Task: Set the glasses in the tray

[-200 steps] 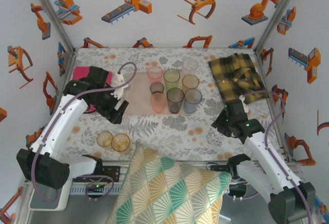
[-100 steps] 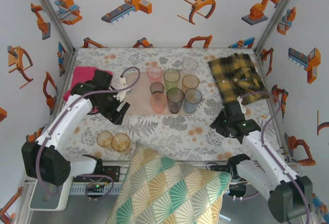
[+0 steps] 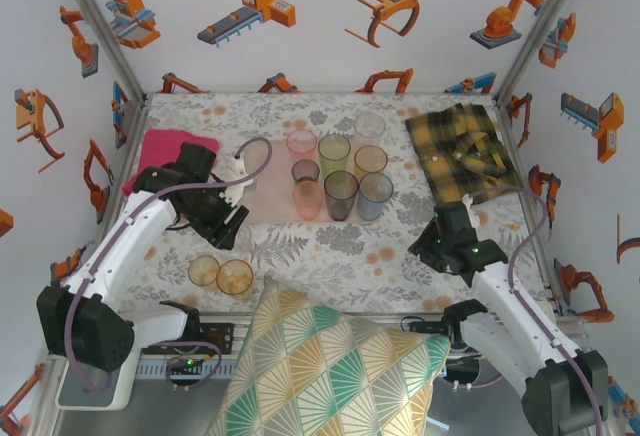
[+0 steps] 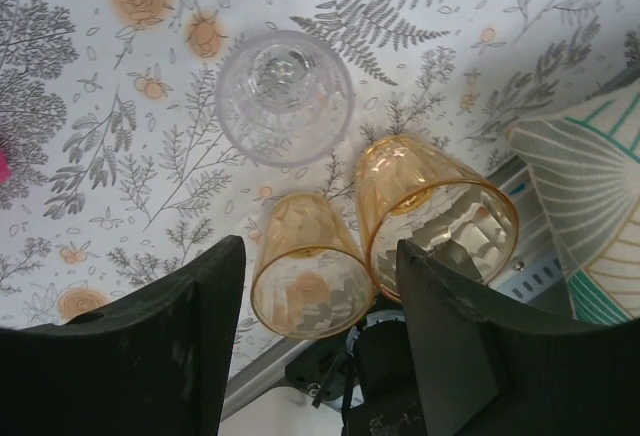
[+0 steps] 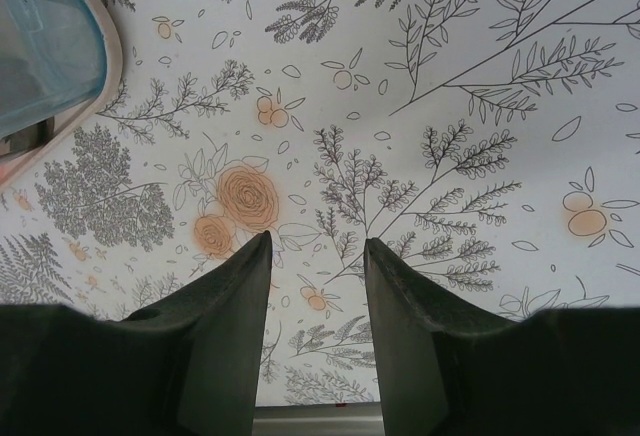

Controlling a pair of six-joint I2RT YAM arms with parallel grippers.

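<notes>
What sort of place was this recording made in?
Probably a purpose-built robot data-collection booth, not a home: white walls printed with orange robot cartoons, metal frame posts, and a left arm and right arm mounted at the edge of a floral-clothed table with glasses on a tray.

Looks like a robot lab booth: white walls [image 3: 320, 66] with orange robot drawings [image 3: 247, 12] at twelve o'clock, metal posts [image 3: 103, 31] at ten and two.

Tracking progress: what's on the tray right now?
On the tray's right half stand glasses: pink, green, amber, grey and blue among them. Its middle-left is bare. The left arm and its cable cover the near-left corner, so anything there is hidden.
</notes>
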